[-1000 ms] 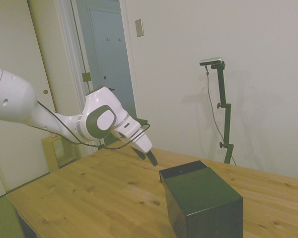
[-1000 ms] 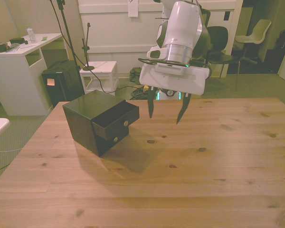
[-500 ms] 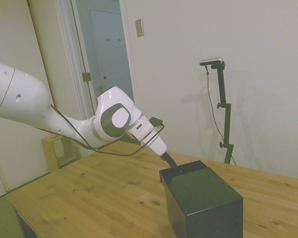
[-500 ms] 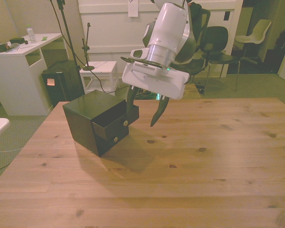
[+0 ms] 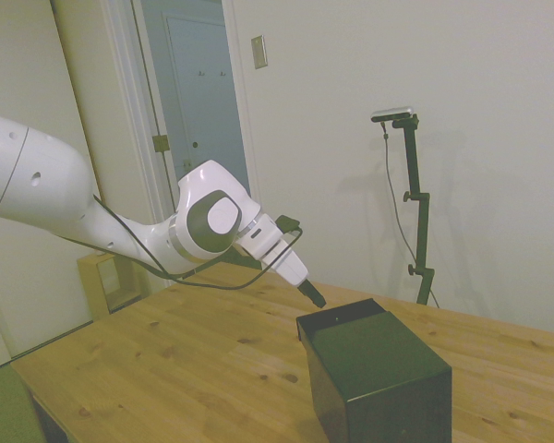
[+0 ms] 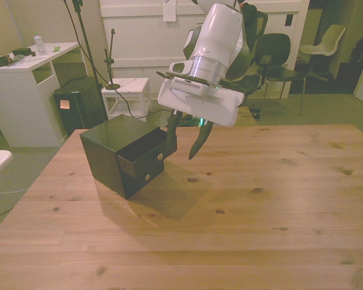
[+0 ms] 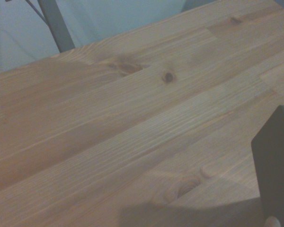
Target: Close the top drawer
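Observation:
The glossy black cabinet (image 6: 106, 151) stands on the wooden table toward the front view's left. Its top drawer (image 6: 142, 158) sticks out a little, with a small round knob on its front. My gripper (image 6: 181, 151) hangs open just off the drawer's front on the front view's right; one finger (image 6: 171, 138) overlaps the drawer's corner, and I cannot tell if they touch. In the side view the gripper (image 5: 316, 299) is just above and behind the drawer's rim (image 5: 340, 316) on the cabinet (image 5: 379, 369). The wrist view shows a dark cabinet corner (image 7: 277, 165) over bare wood.
The wooden table (image 6: 260, 205) stretches wide toward the front view's right and near edge. Beyond it stand a white desk (image 6: 24, 90), a small white stool (image 6: 127, 90) and chairs (image 6: 278, 51).
The gripper swung from the front view's right over to the drawer front, then rose slightly in the last half second. The drawer's rim looks unmoved in the side view.

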### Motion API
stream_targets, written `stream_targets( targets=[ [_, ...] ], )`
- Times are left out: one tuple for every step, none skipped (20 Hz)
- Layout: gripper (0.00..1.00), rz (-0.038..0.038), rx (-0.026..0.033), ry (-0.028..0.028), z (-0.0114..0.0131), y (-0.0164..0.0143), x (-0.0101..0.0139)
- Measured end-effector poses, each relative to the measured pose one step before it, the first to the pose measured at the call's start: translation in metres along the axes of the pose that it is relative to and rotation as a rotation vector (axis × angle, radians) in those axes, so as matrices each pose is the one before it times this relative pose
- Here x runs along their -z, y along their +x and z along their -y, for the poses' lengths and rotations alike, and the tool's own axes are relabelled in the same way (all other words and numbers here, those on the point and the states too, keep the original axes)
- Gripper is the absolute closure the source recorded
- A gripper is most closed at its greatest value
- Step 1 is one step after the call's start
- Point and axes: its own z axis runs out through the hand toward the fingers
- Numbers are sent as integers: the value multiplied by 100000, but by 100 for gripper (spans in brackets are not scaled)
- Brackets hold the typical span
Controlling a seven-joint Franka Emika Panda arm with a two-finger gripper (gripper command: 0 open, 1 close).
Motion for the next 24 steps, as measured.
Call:
stream_targets(
  targets=[
    [100, -86, -924, -99, -57, 105, -35],
    [100, -123, -789, -121, -67, 125, -43],
    [100, -120, -689, -173, -96, 172, -62],
    [100, -109, -620, -194, -103, 170, -70],
    [100, -116, -531, -134, -80, 167, -47],
    [100, -157, -766, -163, -90, 173, -59],
    [100, -169, -719, -169, -83, 159, -55],
    [100, -151, -506, -177, -89, 145, -59],
    [100, -118, -494, -230, -111, 72, -87],
    [100, -47, -279, -180, -83, 45, -66],
    [100, -101, -212, -212, -95, 44, -77],
    [100, -208, -224, -226, -96, 80, -65],
    [100, -463, -273, -360, -98, 129, -41],
    [100, -653, -508, -510, -121, 145, -29],
    [100, -611, -565, -706, -166, 92, -35],
    [100, -488, -863, -811, -141, 110, -11],
    [100, -343, -568, -946, -123, 108, -13],
    [100, -489, -532, -1184, -137, 140, -41],
    [100, -480, -560, -1231, -130, 195, -46],
    [100, -485, -596, -1015, -93, 233, -49],
    [100, -376, -646, -688, 0, 255, 27],
    [100, -343, -516, -977, -60, 230, -34],
    [100, -294, -434, -729, -60, 221, -44],
    [100, -381, -469, -921, -83, 243, -75]
  ],
)
